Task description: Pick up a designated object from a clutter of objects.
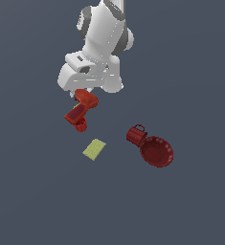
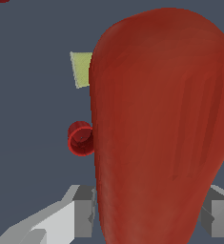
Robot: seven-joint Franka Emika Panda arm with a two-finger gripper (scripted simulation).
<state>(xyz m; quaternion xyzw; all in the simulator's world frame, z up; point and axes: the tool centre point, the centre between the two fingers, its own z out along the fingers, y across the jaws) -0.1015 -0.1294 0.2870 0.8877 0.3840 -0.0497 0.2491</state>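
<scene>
Grasp step judged in hand. The drill (image 2: 161, 128) is seen between the 2 fingers (image 2: 82, 212) of the gripper (image 1: 85, 92), which are spread wide to either side; firm contact cannot be told. The drill is up in the air, well above the level of the small red cup (image 1: 80, 126). Next: a straight lift, clear of the cup. Surface: plain dark blue-grey floor (image 1: 32, 201); no room visible.

Dark grey floor (image 1: 190, 206), cup (image 1: 80, 126), yellow-green rectangle (image 1: 94, 149), mug (image 1: 135, 135), bowl (image 1: 156, 151)
</scene>
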